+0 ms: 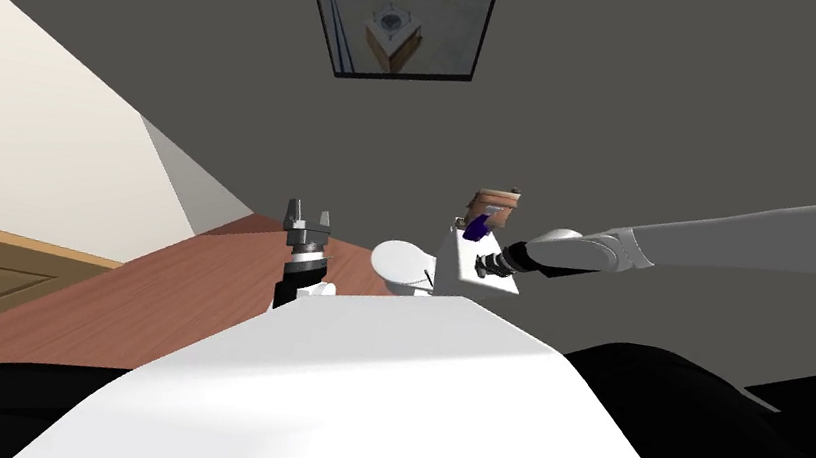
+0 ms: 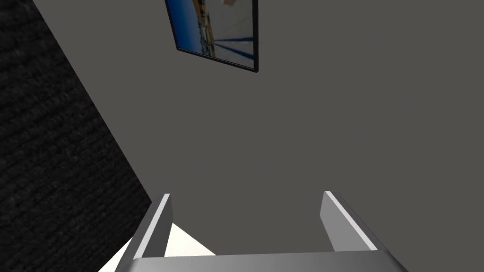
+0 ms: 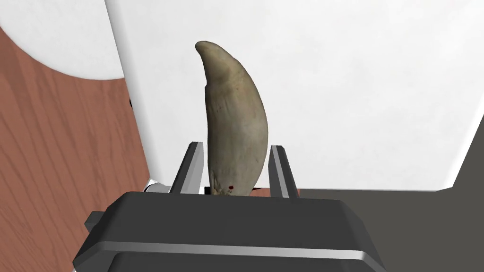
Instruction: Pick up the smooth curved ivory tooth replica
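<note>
Ivory-beige tooth [image 3: 234,118], centre frame, is sitting in the right gripper [image 3: 236,147], fingers [image 3: 191,165] clamping its thick base so the lift holds; left gripper [image 2: 246,194] is hanging wide open.

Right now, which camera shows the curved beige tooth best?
The right wrist view: the smooth curved beige tooth looms whole, pinched in the right tool. In the head view it is too small to tell. The left wrist view looks past the open left tool, elsewhere.
</note>
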Controlling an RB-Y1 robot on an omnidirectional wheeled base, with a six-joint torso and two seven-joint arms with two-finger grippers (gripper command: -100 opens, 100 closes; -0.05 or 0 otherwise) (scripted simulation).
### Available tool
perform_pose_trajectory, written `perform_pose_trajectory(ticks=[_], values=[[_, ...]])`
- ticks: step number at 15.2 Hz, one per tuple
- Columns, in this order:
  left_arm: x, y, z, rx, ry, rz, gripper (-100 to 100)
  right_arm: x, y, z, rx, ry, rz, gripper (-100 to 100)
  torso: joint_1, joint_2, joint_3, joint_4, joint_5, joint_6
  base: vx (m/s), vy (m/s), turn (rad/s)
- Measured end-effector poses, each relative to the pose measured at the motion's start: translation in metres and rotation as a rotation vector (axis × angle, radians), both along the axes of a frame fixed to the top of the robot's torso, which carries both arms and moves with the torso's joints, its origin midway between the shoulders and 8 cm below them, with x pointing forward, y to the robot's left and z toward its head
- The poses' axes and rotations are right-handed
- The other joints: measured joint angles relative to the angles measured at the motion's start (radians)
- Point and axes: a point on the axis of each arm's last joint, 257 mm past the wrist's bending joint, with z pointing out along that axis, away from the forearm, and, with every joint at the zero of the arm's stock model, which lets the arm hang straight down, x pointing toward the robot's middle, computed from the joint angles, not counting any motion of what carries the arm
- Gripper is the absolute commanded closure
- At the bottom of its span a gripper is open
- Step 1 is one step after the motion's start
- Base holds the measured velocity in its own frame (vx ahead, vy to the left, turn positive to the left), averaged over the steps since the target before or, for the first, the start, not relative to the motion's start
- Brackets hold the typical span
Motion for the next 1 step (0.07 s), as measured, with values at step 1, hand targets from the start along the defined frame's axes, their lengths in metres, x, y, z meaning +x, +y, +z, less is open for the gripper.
perform_pose_trajectory(ticks=[1], values=[[0.0000,0.0000,0.0000,0.000,0.000,0.000,0,0.0030,0.0042,0.0054,0.002,-0.002,0.003,100,-0.001,0.000,0.000,0.000,0.000,0.000,0.002,-0.026,-0.020]])
